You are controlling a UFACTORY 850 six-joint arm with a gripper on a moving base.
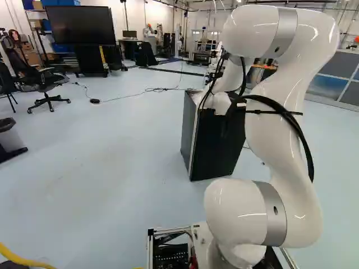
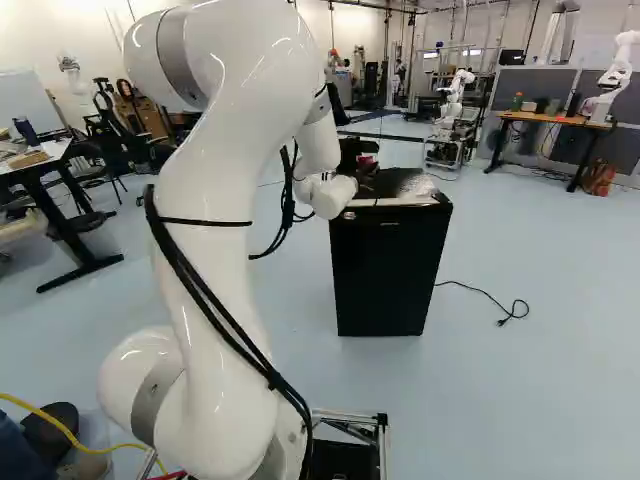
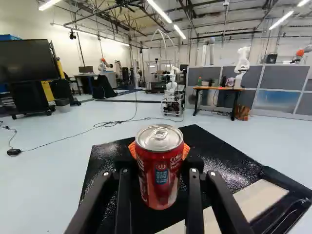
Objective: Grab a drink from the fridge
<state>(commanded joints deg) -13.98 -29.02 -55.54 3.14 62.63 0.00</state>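
Observation:
Above the top of the black fridge [image 2: 390, 270], my gripper [image 2: 364, 172] reaches out from the white wrist, small and dark in the right base view. The wrist view has the gripper [image 3: 160, 168] shut on a red drink can [image 3: 159, 170], with orange pads [image 3: 186, 150] pressed to its two sides. The can is upright, its silver lid and pull tab facing up. Whether its base touches the fridge top [image 3: 219, 161] I cannot tell. The fridge's front looks closed. In the left base view the arm hides the gripper.
A power cord [image 2: 485, 292] lies on the floor beside the fridge. Farther off are a wooden-topped table [image 2: 550, 118], another robot [image 2: 455, 95], grey partitions and a large screen [image 1: 71, 25]. An office chair [image 1: 47, 84] and a desk [image 2: 40, 165] stand to the left.

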